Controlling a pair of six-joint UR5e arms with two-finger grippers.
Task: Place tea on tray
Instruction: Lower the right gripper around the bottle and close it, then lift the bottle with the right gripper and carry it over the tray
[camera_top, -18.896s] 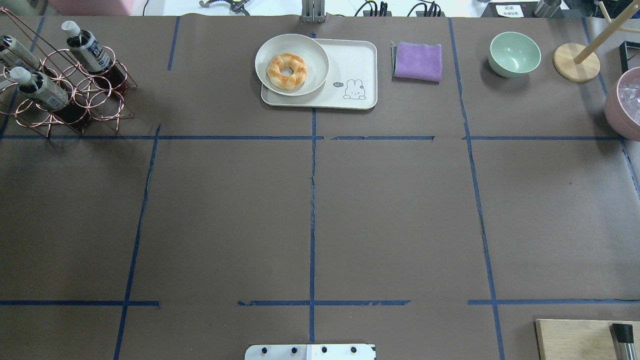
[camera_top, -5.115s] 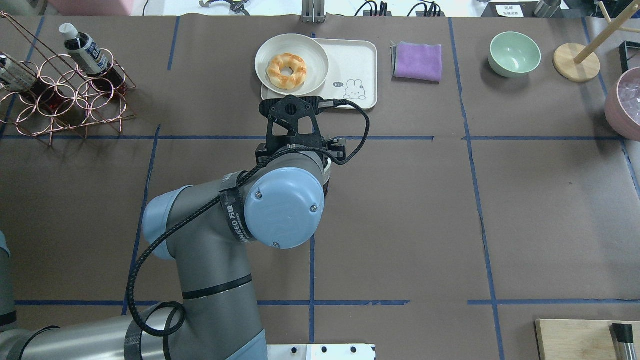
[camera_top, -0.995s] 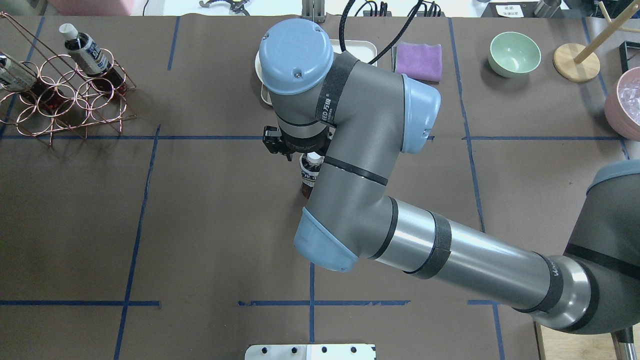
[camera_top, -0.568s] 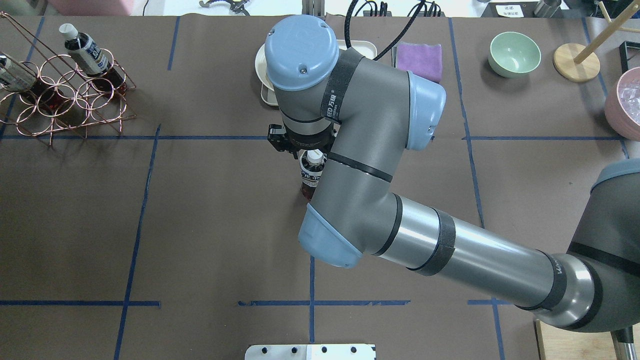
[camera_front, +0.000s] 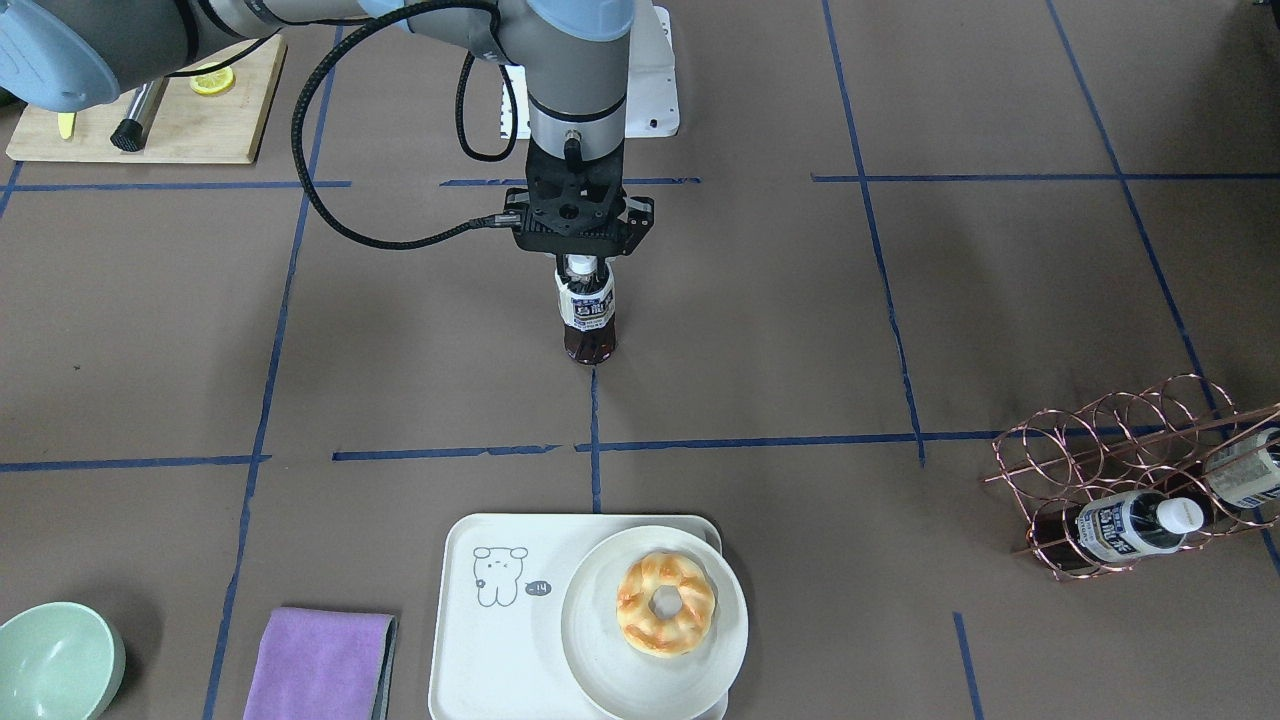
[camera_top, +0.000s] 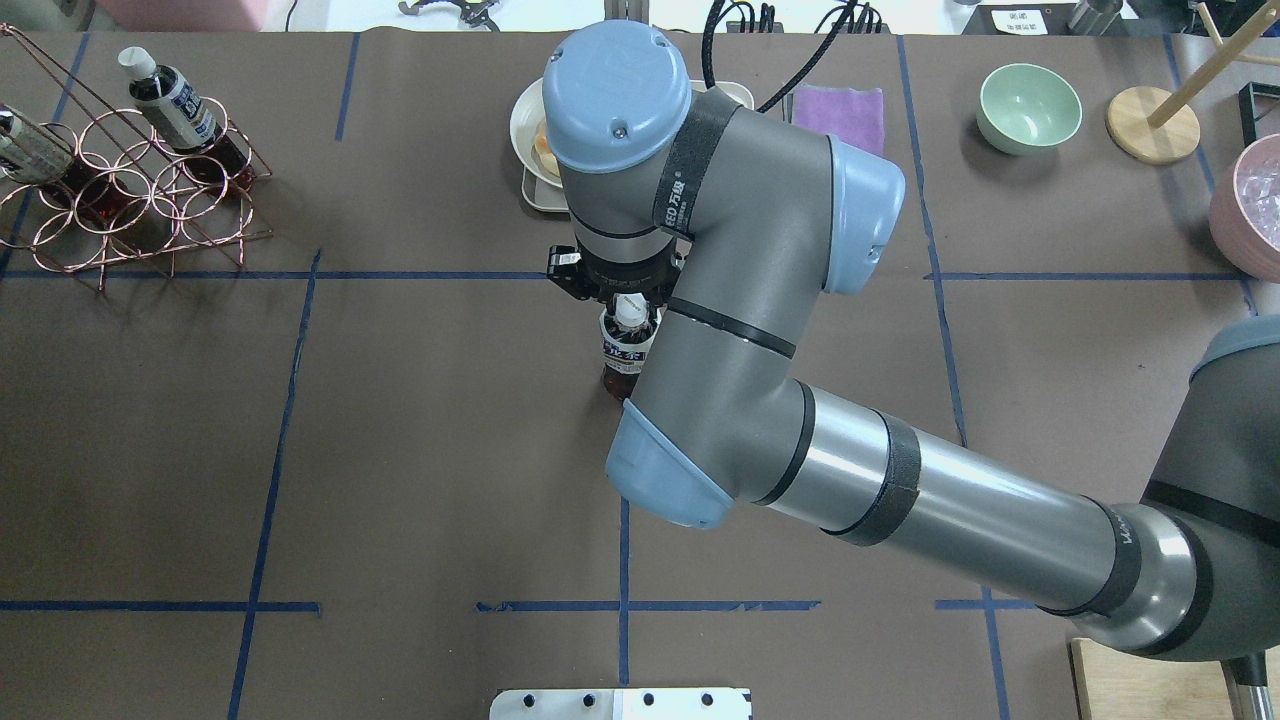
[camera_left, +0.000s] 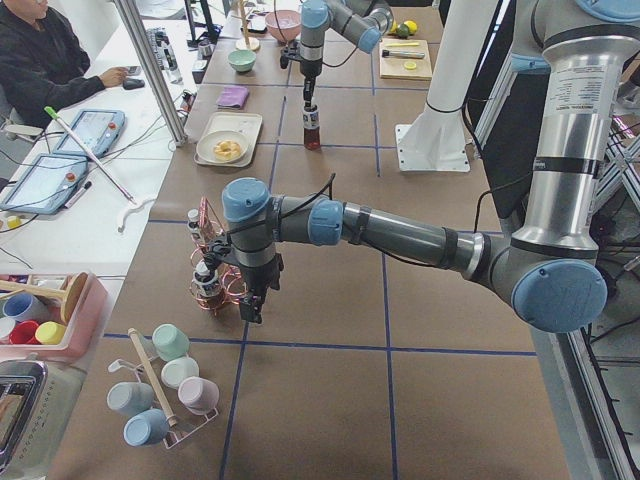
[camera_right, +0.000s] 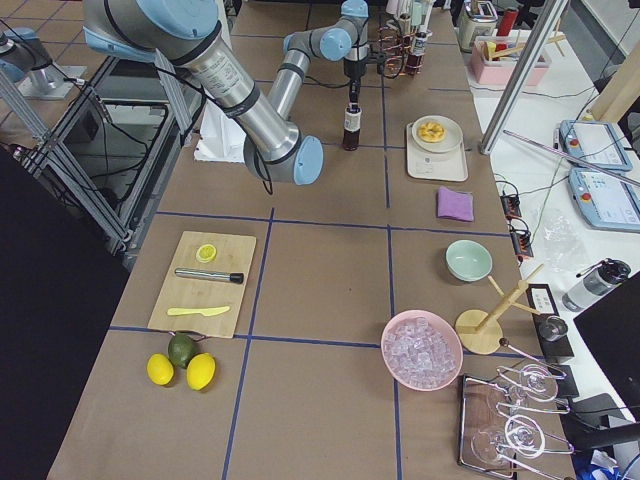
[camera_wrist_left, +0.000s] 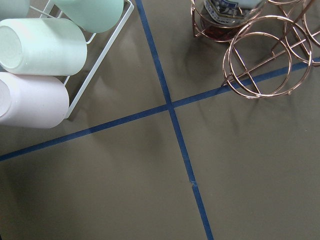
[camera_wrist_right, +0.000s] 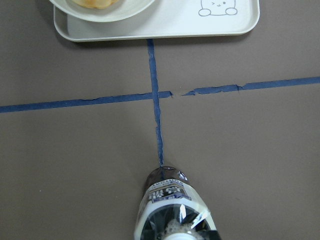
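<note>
Right arm (camera_top: 930, 520): brought in from the right and bent at the elbow, with the wrist held upright at the middle of the scene.
Right gripper (camera_front: 582, 262): pointed straight down, with the jaws set slightly apart.
Left arm (camera_left: 400, 232): stretched out level toward the far left end, with the wrist turned downward.
Left gripper (camera_left: 250, 312): pointed down and held high above the table; its jaws are wide open.

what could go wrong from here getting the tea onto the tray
1. The right gripper is at the cap of the tea, a tall narrow bottle standing on the table; held that high it may swing or tip.
2. The plate with the donut covers about half the tray, leaving only the bear side free; the bottle could clip the plate's rim.
</note>
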